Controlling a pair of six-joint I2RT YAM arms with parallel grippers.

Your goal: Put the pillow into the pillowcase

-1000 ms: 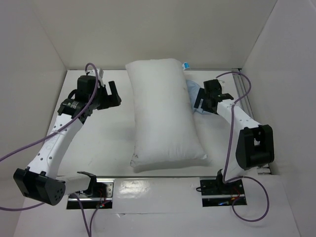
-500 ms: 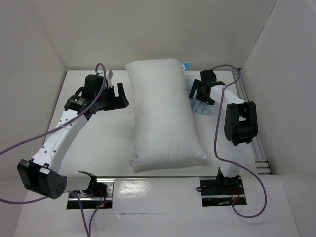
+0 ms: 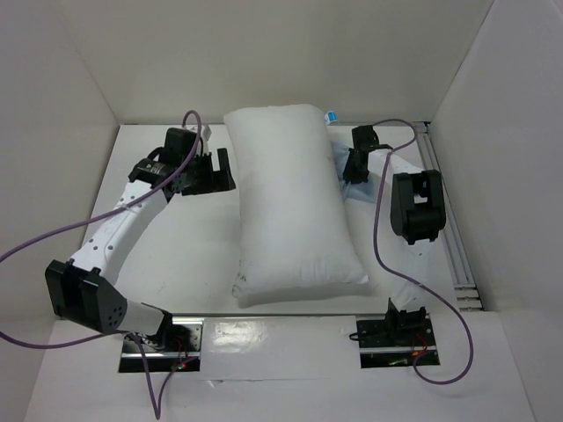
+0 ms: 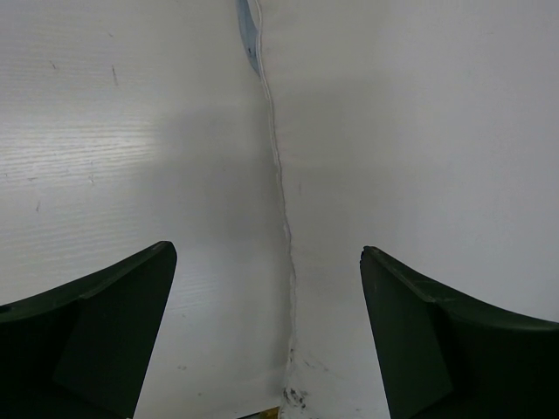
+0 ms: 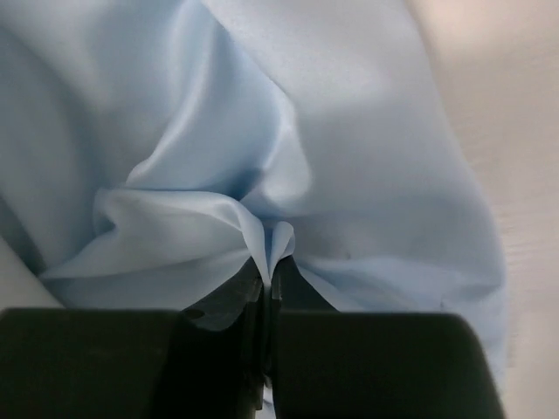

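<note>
Bright, even diffuse light; soft shadow beside pillow [image 3: 290, 202]; mild glare on table [image 3: 193, 251]; wrist views sharp, foreground dark.

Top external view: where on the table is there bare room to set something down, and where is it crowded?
Widest bare patch: table between the left arm and the pillow, nearer than the open left gripper. A narrow strip lies between pillow and right arm. Crowded: far right, where the right gripper pinches the pillowcase beside the pillow.

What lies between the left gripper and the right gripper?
The pillow; the top view shows it. The left gripper is open beside it; the right gripper pinches the pillowcase.
</note>
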